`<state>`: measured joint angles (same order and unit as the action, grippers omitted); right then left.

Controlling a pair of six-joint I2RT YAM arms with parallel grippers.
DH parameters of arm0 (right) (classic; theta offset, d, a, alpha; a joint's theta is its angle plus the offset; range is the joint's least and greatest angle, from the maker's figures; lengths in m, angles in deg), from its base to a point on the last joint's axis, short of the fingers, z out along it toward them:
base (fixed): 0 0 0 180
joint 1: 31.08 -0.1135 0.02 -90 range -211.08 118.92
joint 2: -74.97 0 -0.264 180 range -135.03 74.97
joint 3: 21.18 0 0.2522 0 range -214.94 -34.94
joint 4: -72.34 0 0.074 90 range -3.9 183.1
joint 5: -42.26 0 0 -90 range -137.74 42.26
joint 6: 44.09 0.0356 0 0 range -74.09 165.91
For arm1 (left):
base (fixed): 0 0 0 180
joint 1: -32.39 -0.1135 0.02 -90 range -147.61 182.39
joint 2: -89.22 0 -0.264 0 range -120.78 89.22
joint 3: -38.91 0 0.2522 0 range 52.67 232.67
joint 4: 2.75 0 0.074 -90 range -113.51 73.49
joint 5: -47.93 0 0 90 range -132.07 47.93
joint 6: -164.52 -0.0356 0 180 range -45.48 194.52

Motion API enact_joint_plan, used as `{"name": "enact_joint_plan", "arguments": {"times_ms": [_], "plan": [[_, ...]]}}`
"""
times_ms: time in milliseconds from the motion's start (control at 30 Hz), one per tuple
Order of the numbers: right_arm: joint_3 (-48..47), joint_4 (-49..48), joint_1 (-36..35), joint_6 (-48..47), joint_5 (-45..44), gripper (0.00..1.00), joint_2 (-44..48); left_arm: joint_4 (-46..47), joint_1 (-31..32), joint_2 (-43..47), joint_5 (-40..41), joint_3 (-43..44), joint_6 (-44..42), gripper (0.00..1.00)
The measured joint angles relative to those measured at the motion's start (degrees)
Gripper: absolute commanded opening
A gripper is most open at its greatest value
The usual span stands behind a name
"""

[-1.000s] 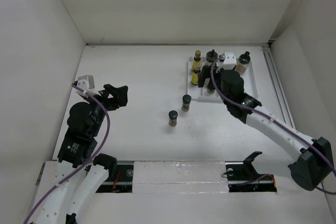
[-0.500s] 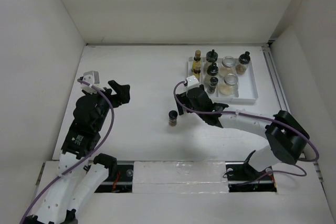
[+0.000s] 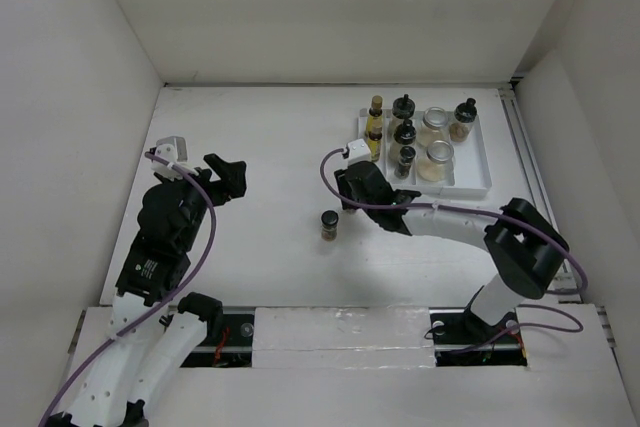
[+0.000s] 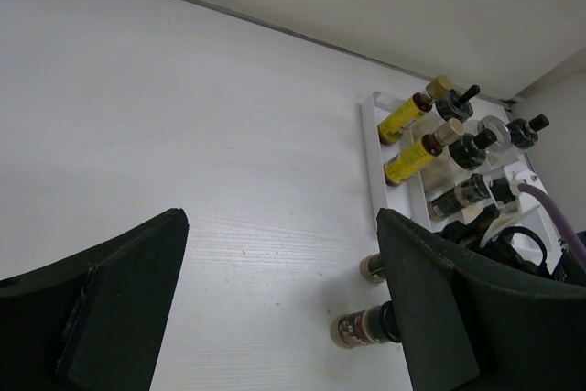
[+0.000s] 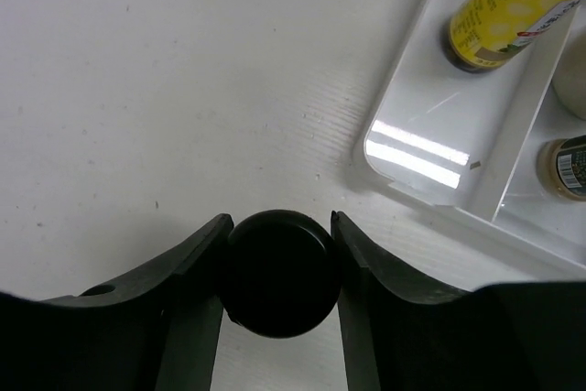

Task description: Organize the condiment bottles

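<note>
Right gripper (image 5: 277, 226) has swung from the tray (image 5: 417, 148) to a black-capped spice jar (image 5: 279, 276), pinching its cap. Lift straight, clear the rim. Left gripper (image 4: 282, 226) hangs spread.

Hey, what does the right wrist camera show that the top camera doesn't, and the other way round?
Only the right wrist view: the black-capped jar gripped between the fingers of the right claw; from above, the claw itself hides it. Only the top view: the open left claw, the loose dark jar standing apart, and the far jars of the white tray. Both: part of that tray and a yellow bottle.
</note>
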<state>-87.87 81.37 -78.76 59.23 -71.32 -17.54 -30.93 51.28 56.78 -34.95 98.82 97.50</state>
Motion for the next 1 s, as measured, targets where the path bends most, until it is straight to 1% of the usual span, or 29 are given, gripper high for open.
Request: {"name": "enact_joint_plan", "arguments": {"times_ms": [33,100,167,300,333,433,567,667,733,800,900,1000], "plan": [[-0.07,0.15,0.00,-0.02,-0.04,0.35,0.22,0.00,0.00,0.00,0.00,0.00,0.00,0.80],[-0.13,0.50,0.04,-0.07,-0.02,0.34,1.14,0.00,0.00,0.07,0.00,0.00,0.00,0.80],[-0.28,1.44,0.31,-0.26,-0.02,0.34,3.69,0.00,0.00,0.33,-0.02,0.00,0.00,0.80],[-1.29,2.78,2.60,-1.73,0.31,0.34,12.92,0.02,0.00,0.98,-0.02,0.00,0.00,0.80],[-2.32,2.75,5.31,-2.05,0.50,0.34,17.03,0.02,0.00,1.11,-0.02,0.00,0.00,0.80],[-5.42,2.21,14.95,-2.84,1.03,0.34,24.13,0.02,0.00,1.42,-0.02,0.00,0.00,0.80],[-6.64,0.90,29.99,-3.32,0.87,0.34,28.41,0.00,0.00,1.86,-0.42,0.00,0.00,0.80],[-6.64,0.79,39.19,-3.04,2.23,0.34,26.40,0.00,0.00,2.21,-0.68,0.00,-0.02,0.80],[-6.67,0.90,44.57,-2.58,4.04,0.34,22.49,0.02,-0.02,2.25,-1.11,0.00,-0.02,0.80],[-6.75,0.98,48.39,-1.60,6.19,0.34,17.18,0.02,-0.02,2.25,-1.38,0.00,-0.02,0.80],[-6.75,1.70,52.04,-0.24,8.52,0.34,10.23,0.02,-0.02,2.25,-1.70,0.00,-0.02,0.80],[-6.64,1.36,53.22,0.70,9.70,0.34,6.40,0.02,-0.02,2.34,-1.92,0.00,-0.02,0.80]]}}
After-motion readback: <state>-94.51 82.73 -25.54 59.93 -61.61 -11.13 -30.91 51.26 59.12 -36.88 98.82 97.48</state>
